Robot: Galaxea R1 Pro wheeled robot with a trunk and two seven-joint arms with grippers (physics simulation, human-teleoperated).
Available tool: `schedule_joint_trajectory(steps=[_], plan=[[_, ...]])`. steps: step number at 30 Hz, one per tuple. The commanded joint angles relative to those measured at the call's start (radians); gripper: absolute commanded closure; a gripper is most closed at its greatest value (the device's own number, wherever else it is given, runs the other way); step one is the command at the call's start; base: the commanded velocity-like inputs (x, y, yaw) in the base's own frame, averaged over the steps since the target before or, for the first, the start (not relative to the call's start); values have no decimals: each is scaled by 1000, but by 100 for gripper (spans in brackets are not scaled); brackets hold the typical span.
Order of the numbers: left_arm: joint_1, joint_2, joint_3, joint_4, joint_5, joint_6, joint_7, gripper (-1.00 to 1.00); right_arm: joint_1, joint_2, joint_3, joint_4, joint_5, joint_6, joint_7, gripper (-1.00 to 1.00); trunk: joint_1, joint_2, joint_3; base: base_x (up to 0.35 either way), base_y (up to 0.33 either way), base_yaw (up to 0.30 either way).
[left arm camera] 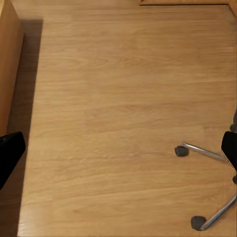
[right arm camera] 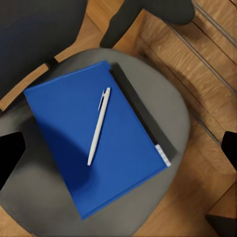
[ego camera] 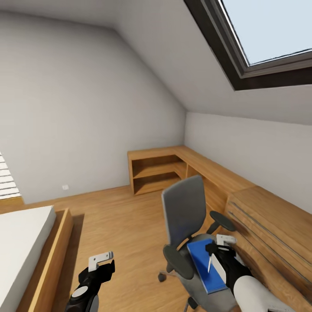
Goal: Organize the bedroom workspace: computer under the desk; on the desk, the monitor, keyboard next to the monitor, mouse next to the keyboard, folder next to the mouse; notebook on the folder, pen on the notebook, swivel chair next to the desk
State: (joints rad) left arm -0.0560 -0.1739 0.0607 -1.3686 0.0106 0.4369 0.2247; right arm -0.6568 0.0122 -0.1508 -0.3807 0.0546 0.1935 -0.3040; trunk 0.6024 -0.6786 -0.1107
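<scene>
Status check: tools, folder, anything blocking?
Right tool open above the swivel chair seat. Left tool open over the floor. Folder on seat, pen on top. Armrests flank the seat.

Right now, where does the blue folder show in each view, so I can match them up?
Head view: folder low and right of centre, flat on the chair seat, by the right end effector.
Right wrist view: folder mid-picture, pen on it.
Left wrist view: not in it.
Shared landmark: the grey seat.

Pale grey walls (ego camera: 78, 108) and a skylight (ego camera: 268, 30) rise above a wood floor (ego camera: 112, 216), corner shelves (ego camera: 156, 171) and a bed (ego camera: 21, 242).
</scene>
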Motion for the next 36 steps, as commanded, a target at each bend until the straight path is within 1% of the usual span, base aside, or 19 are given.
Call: schedule_joint_trajectory(steps=[1, 3, 4, 6, 9, 13, 14, 17, 21, 22, 24, 28, 31, 36], plan=[[-1, -1, 1, -2, 1, 5, 2, -100, -1, -7, -4, 6, -2, 8, 3, -100, 1, -1, -2, 321, -66, 0], [-1, -1, 1, -3, 2, 6, 2, -100, -3, -20, -5, 23, -19, 9, 13, -100, 1, -1, -2, 321, -47, 0], [-1, -1, 1, -7, 2, 6, 2, -100, -5, -32, -5, 38, -38, 11, 26, -100, 1, -1, -2, 322, -27, 0], [-1, -1, 2, -15, 3, 7, 2, -100, -7, -41, -4, 48, -55, 13, 39, -100, 1, -1, -2, 311, -19, 0], [-2, -1, 1, -45, 3, 8, 0, -100, -8, -52, -4, 58, -75, 23, 57, -100, 1, -1, -2, 201, -11, 0], [-1, -1, 1, -98, 5, 12, 0, -100, -9, -56, -4, 62, -84, 43, 66, -100, 1, -1, -2, 79, -4, 0], [0, -1, 1, -125, 11, 15, 1, -100, -9, -57, -4, 63, -86, 51, 68, -100, 1, -1, -2, 35, -2, 0], [0, -1, 2, -157, 41, 19, 1, -100, -9, -58, -4, 63, -88, 59, 70, -100, 12, -22, -11, 23, -1, 0], [1, -1, 7, -194, 105, 34, 3, -100, -9, -59, -4, 63, -89, 64, 72, -100, 28, -50, -24, 11, -1, 0], [1, -1, 12, -208, 136, 46, 3, -100, -9, -59, -4, 63, -89, 65, 72, -100, 32, -57, -27, 5, 0, 0], [1, -1, 19, -216, 157, 60, 3, -100, -9, -59, -4, 62, -89, 64, 71, -100, 39, -71, -33, 3, 0, 0], [1, -1, 28, -226, 181, 88, 4, -100, -9, -60, -4, 62, -89, 62, 71, -100, 55, -99, -46, 1, 0, 0], [1, -1, 33, -230, 190, 98, 5, -100, -9, -60, -4, 61, -88, 60, 71, -100, 66, -120, -55, 0, 0, 0], [1, -1, 42, -232, 193, 101, 5, -100, -9, -59, -4, 60, -89, 55, 71, -100, 85, -155, -71, 0, 0, 0]])
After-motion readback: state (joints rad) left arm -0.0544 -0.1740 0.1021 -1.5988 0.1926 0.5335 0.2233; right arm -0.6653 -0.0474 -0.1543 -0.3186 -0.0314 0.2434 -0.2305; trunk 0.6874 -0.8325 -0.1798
